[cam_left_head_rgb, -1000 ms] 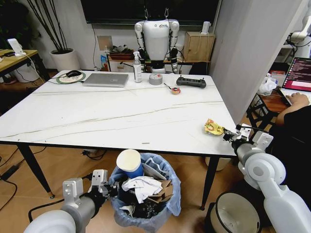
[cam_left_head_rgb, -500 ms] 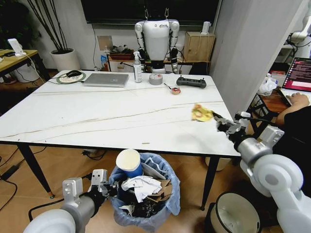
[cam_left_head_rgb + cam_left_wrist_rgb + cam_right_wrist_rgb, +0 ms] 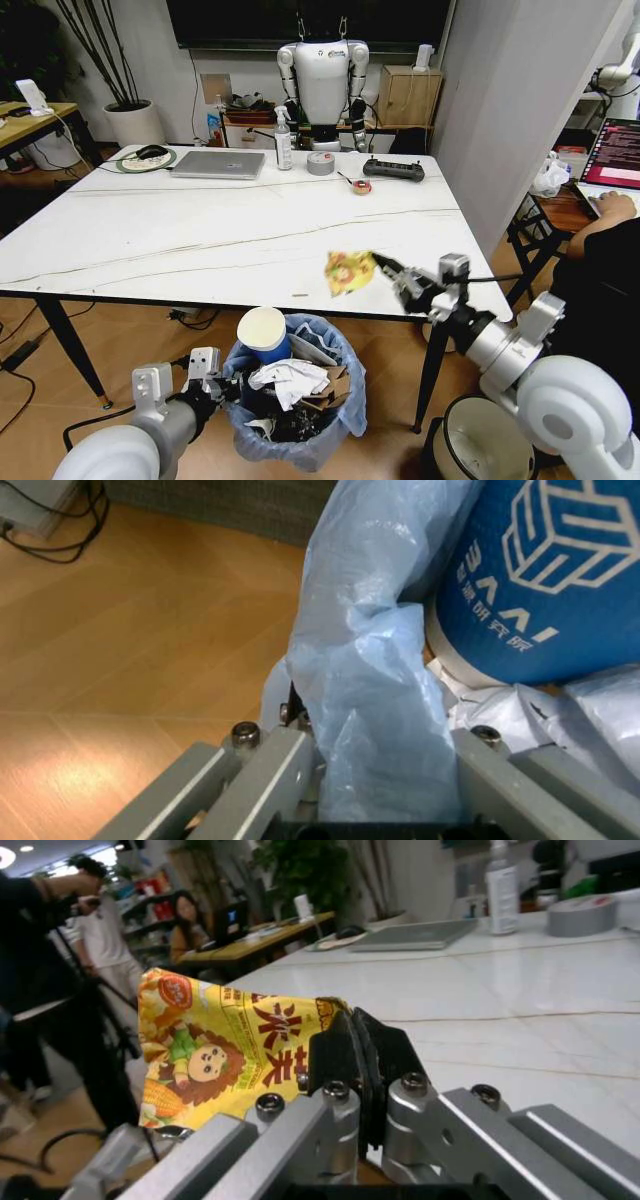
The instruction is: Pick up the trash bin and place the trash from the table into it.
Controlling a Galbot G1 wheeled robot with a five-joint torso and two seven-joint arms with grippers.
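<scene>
Wrapper in transit: your right gripper (image 3: pixel 385 270) is clamped on a crumpled yellow snack wrapper (image 3: pixel 349 271), holding it in the air above the near edge of the table (image 3: pixel 200 240). In the right wrist view the black pads are pressed together on one corner of the wrapper (image 3: pixel 225 1054), and the rest of it hangs free.

Below the table's near edge is the trash bin (image 3: pixel 295 395), lined with a light-blue plastic bag (image 3: pixel 345 395). It is already heaped with a blue paper cup (image 3: pixel 265 338), crumpled white paper (image 3: pixel 290 378) and brown cardboard. Your left gripper (image 3: pixel 205 380) is at the bin's left rim; in the left wrist view its grey fingers (image 3: pixel 270 772) are closed on a fold of the bag (image 3: pixel 370 705), just beside the cup (image 3: pixel 540 577).

Risks, as a judgement: the wrapper is not yet over the bin's opening, so letting go now would likely drop it on the table edge or the floor. It is light and pinched by one corner, so it may flutter sideways when released. The heap is high, so it could slide off the top. The left hold appears to be on thin bag film, which could stretch or slip.
</scene>
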